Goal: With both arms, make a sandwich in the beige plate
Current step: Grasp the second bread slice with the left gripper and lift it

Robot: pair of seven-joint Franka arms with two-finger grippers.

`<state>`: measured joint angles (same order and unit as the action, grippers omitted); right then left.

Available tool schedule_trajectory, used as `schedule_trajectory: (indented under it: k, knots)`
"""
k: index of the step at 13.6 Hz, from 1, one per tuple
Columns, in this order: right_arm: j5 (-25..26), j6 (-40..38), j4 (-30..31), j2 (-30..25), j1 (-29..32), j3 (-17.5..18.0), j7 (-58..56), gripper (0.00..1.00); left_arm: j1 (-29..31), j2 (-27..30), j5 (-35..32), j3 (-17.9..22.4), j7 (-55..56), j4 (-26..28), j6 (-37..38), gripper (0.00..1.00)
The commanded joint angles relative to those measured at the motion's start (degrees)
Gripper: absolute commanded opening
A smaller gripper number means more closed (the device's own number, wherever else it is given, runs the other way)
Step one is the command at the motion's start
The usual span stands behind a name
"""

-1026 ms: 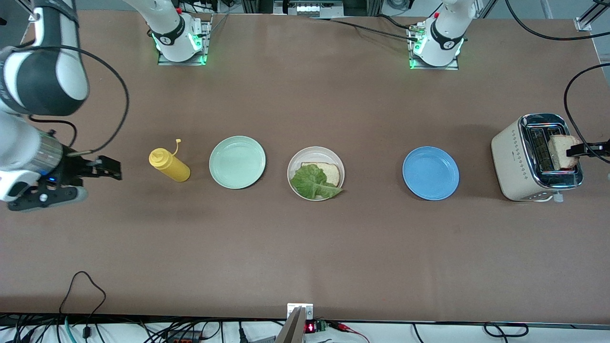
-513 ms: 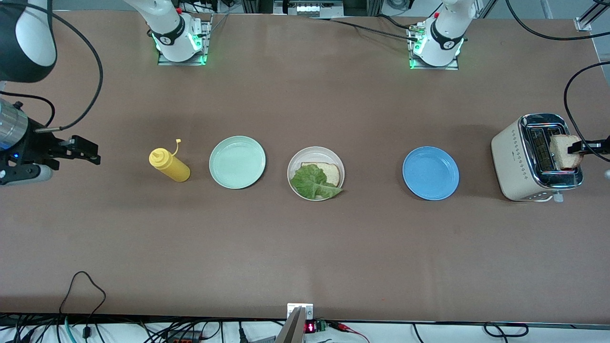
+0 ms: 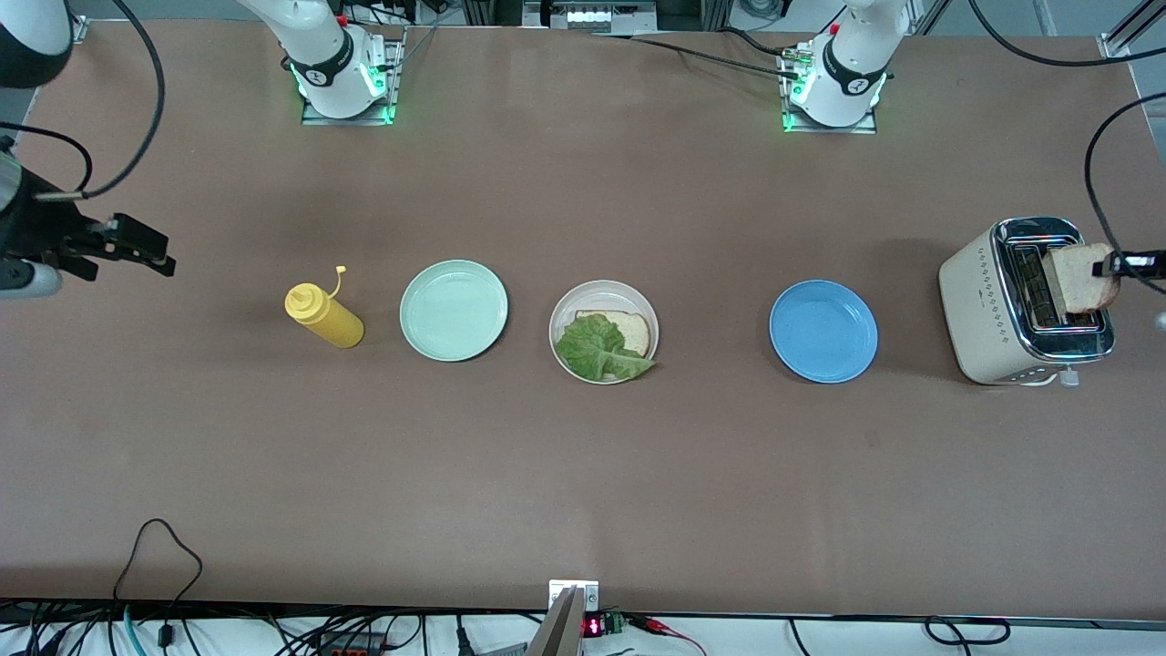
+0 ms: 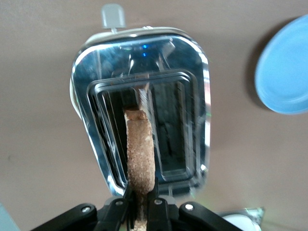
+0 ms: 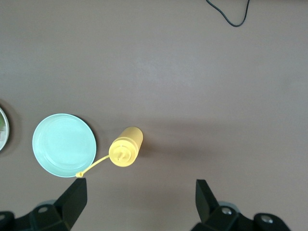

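While the lettuce (image 3: 602,350) lies on one toast (image 3: 627,330) in the beige plate (image 3: 604,294), between mint plate (image 3: 453,310) and blue plate (image 3: 823,330), our left gripper (image 3: 1117,265) pinches the second toast (image 3: 1079,279) over the toaster (image 3: 984,301). We keep our right gripper (image 3: 137,244) wide, empty, near the mustard bottle (image 3: 324,315).

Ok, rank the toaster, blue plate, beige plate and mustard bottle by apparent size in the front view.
1. Toaster, largest.
2. Blue plate and beige plate look about alike, so no ranking.
3. Mustard bottle, smallest.
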<state>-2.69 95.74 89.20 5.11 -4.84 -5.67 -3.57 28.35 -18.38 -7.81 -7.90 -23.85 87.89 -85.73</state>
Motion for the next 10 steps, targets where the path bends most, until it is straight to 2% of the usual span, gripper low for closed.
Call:
schedule_trajectory:
  k: [1, 5, 8, 10]
  knots:
    - [2.06, 2.07, 6.06, -5.19, 6.93, 7.59, 1.73, 1.00, 0.04, 0.63, -1.07, -3.69, 0.03, -8.07, 10.55, 0.01]
    - [2.16, 4.62, 10.90, -8.88, 7.83, 8.66, 1.73, 1.00, 0.04, 0.63, -0.28, -12.20, 0.29, -10.20, 13.74, 0.01]
    - [2.16, 4.11, 10.29, -8.71, 7.65, 8.66, 1.55, 1.00, -0.92, -1.30, 2.86, -19.24, 0.90, -9.85, 11.38, 0.01]
    - [2.16, 3.84, 9.16, -8.54, 7.47, 8.66, 1.20, 1.00, -2.50, -3.41, 8.93, -19.52, 3.01, -9.23, 6.30, 0.01]
